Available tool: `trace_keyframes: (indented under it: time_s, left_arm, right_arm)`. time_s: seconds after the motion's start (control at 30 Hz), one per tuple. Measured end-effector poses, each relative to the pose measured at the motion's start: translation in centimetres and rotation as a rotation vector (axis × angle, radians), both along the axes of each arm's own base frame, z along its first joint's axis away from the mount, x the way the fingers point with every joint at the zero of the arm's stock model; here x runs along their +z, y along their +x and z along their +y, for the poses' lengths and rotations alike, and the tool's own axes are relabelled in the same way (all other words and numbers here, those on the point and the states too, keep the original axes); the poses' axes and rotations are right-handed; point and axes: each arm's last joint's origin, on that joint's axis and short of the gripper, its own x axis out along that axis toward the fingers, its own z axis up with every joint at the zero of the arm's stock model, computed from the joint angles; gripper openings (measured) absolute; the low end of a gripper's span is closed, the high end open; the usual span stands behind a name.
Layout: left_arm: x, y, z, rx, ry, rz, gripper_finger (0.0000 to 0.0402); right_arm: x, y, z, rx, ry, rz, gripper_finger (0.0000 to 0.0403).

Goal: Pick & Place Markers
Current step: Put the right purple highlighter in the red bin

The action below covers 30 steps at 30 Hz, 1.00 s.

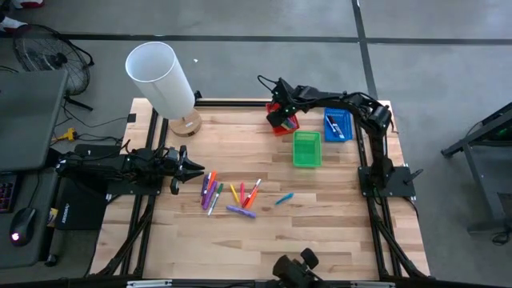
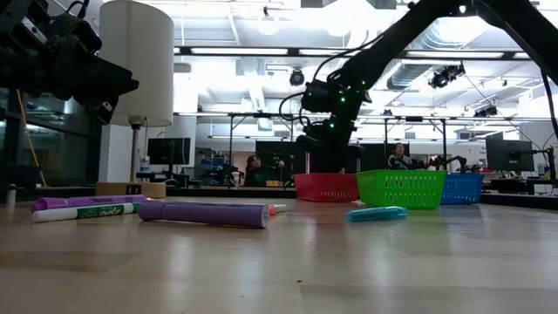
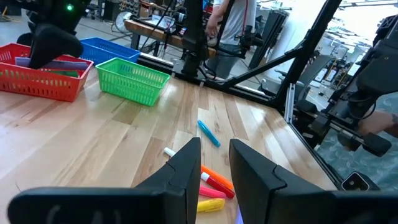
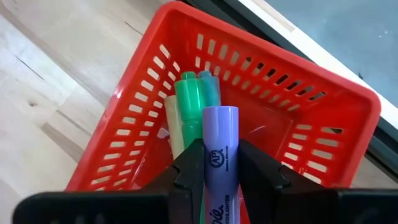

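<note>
Several markers (image 1: 228, 194) in mixed colours lie flat on the wooden table near its middle, and a teal one (image 1: 284, 198) lies apart to their right. My right gripper (image 4: 221, 155) hangs over the red tray (image 4: 273, 50) at the far side, shut on a purple marker (image 4: 221, 130). Green and pale markers (image 4: 189, 99) lie inside that tray. My left gripper (image 3: 214, 165) waits level at the table's left, open, with nothing between its fingers, just left of the loose markers. My right gripper pinches the purple marker's barrel (image 4: 220, 167) between its two fingers. The fingers slant down from above and cross the marker. Its free end (image 4: 221, 115) sticks out to the side of the fingertips, over the markers in the red tray; whether it touches them I cannot tell.
A green tray (image 1: 306, 149) and a blue tray (image 1: 338, 126) stand right of the red one. A white lamp (image 1: 160, 76) on a wooden base stands at the far left corner. The arms' frames run along both table sides. People sit in the room behind.
</note>
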Motion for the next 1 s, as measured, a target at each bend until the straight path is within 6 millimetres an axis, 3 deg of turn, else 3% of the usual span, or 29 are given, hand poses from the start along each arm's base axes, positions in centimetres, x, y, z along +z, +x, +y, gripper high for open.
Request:
trace_keyframes:
  time_s: [0.47, 0.83, 1.0]
  left_arm:
    - [0.00, 0.00, 0.00, 0.000, 0.000, 0.000, 0.0083]
    - [0.00, 0.00, 0.00, 0.000, 0.000, 0.000, 0.0083]
    - [0.00, 0.00, 0.00, 0.000, 0.000, 0.000, 0.0083]
  right_arm:
    - [0.04, 0.07, -0.03, 0.032, -0.017, 0.004, 0.0081]
    - [0.04, 0.14, 0.05, 0.062, 0.000, -0.009, 0.0169]
    - [0.06, 0.19, 0.13, 0.077, 0.022, -0.026, 0.0185]
